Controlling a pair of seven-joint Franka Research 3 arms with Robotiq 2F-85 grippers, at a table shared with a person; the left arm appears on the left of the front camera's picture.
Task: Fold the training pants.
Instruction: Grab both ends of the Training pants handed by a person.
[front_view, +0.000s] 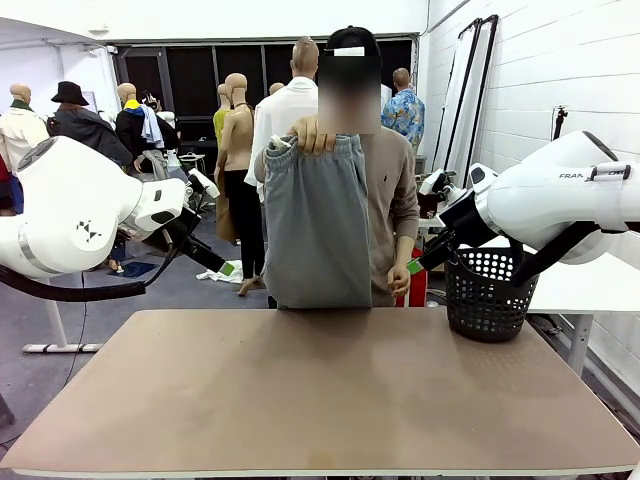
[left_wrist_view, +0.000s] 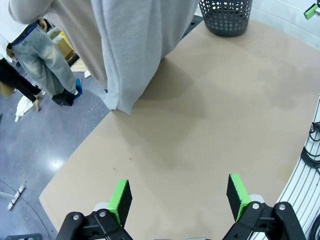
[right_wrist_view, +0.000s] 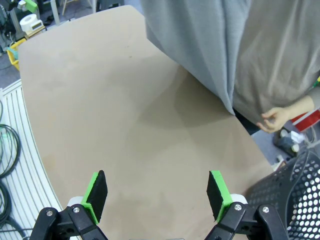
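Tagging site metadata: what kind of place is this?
Likely a robotics lab rigged for garment handling: the left arm and right arm flank a brown table, a person across it holds up the training pants, and a black mesh basket sits at its right corner.

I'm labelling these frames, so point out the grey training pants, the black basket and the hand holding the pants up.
training pants (front_view: 315, 225), front view, middle of the hanging fabric
basket (front_view: 487, 300), front view, perforated side wall
hand (front_view: 313, 136), front view, knuckles gripping the waistband
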